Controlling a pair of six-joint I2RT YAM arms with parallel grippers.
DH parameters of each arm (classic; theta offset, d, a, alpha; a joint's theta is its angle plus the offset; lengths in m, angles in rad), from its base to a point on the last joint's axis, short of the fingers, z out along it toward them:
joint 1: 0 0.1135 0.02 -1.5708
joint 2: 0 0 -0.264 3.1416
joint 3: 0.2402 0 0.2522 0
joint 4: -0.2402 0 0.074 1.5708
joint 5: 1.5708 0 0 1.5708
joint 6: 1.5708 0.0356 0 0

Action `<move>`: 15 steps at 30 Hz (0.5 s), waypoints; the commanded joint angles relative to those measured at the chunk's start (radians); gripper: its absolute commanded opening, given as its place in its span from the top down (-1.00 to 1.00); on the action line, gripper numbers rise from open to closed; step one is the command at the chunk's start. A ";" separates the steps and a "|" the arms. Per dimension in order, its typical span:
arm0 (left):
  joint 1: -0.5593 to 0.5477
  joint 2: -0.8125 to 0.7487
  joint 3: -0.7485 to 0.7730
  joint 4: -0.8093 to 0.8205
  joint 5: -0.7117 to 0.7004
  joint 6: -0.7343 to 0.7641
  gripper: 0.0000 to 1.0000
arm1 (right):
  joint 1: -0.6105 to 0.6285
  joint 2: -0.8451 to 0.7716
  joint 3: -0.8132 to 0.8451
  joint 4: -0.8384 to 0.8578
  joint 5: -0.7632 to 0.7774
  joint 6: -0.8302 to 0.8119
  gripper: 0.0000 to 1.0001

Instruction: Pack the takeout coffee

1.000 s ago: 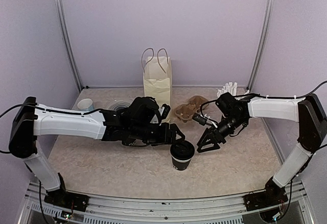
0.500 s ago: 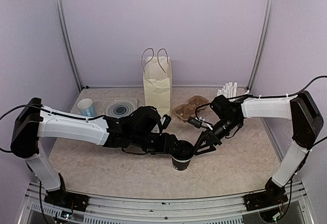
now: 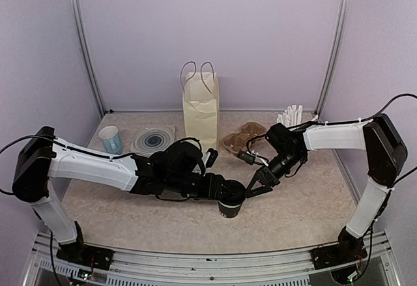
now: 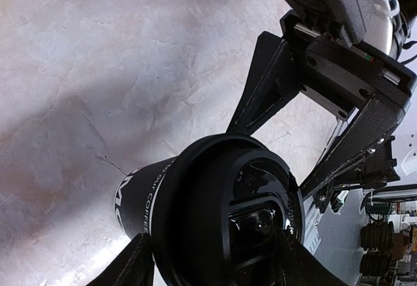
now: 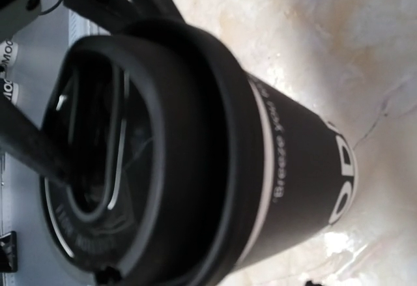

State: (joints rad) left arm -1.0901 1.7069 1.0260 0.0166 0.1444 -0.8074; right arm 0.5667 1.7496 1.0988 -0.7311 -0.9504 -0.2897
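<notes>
One takeout coffee (image 3: 231, 202), a black cup with white lettering and a black lid, stands upright on the table between both arms. In the left wrist view the takeout coffee (image 4: 195, 201) sits between my left gripper's (image 4: 218, 263) fingers, which press on either side just at the lid. My left gripper (image 3: 223, 189) reaches it from the left. From the right, my right gripper (image 3: 251, 186) comes in with its fingers (image 4: 273, 84) spread in a V, their tips at the lid's far rim. The cup (image 5: 280, 169) fills the right wrist view and hides that gripper's fingertips.
A cream paper bag (image 3: 201, 107) with handles stands upright at the back centre. A brown cardboard cup carrier (image 3: 242, 138) lies right of it. White straws (image 3: 291, 113) stand at the back right. A blue cup (image 3: 111, 139) and a round ringed disc (image 3: 155, 139) sit at the back left.
Both grippers have moved in on the cup, the left down and forward and the right from the right, and both sets of jaws have narrowed. The cup has stayed in place.
</notes>
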 commanded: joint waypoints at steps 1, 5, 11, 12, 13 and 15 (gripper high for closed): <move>-0.031 0.044 -0.096 -0.117 0.005 0.012 -0.20 | 0.008 0.054 -0.005 0.048 0.137 0.042 -0.19; -0.028 0.063 -0.130 -0.106 -0.002 0.002 -0.17 | 0.015 0.087 0.008 0.068 0.210 0.073 -0.11; -0.034 0.106 -0.140 -0.122 -0.004 -0.008 -0.20 | 0.018 0.076 0.014 0.089 0.290 0.084 -0.05; -0.033 0.105 -0.135 -0.123 -0.007 -0.005 -0.21 | 0.019 0.071 0.011 0.093 0.297 0.082 -0.04; -0.032 0.105 -0.127 -0.130 -0.012 -0.001 -0.22 | 0.018 0.067 0.007 0.095 0.300 0.082 -0.04; -0.032 0.105 -0.090 -0.151 -0.027 0.016 -0.23 | 0.018 0.063 0.004 0.097 0.287 0.082 -0.04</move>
State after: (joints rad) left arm -1.0946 1.7115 0.9592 0.1299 0.1242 -0.8314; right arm 0.5716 1.7687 1.1172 -0.7586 -0.9485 -0.2199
